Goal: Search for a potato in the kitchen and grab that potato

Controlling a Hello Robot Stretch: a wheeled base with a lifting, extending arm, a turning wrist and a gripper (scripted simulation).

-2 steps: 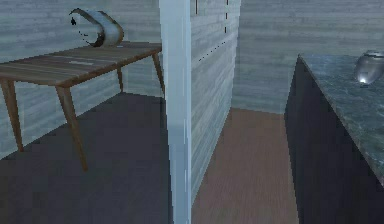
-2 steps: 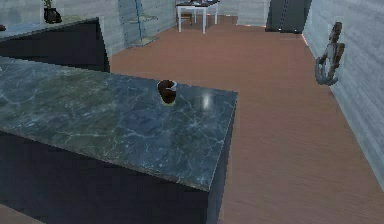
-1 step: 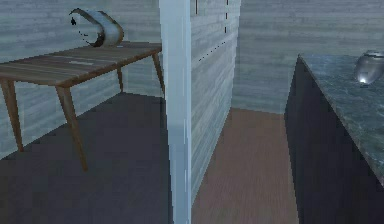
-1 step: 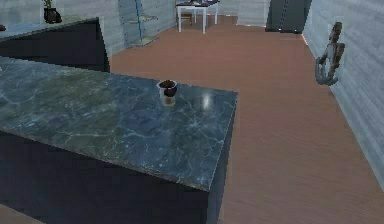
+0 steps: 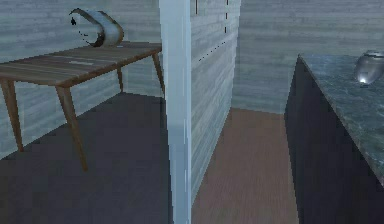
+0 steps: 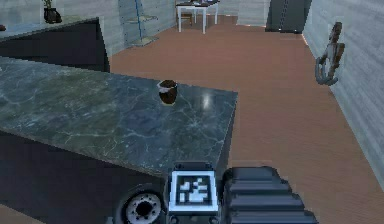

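Searching step: a small brown thing [image 6: 168, 91], possibly the potato, stands on the dark table [image 6: 90, 115]. Next the robot should near it and check. The jaws' state cannot be told.

Appears as a small rounded dark-brown blob [image 6: 168, 91] with a paler top, resting upright on the dark green marbled countertop [image 6: 80, 115] near its far edge; not confirmable as a potato.
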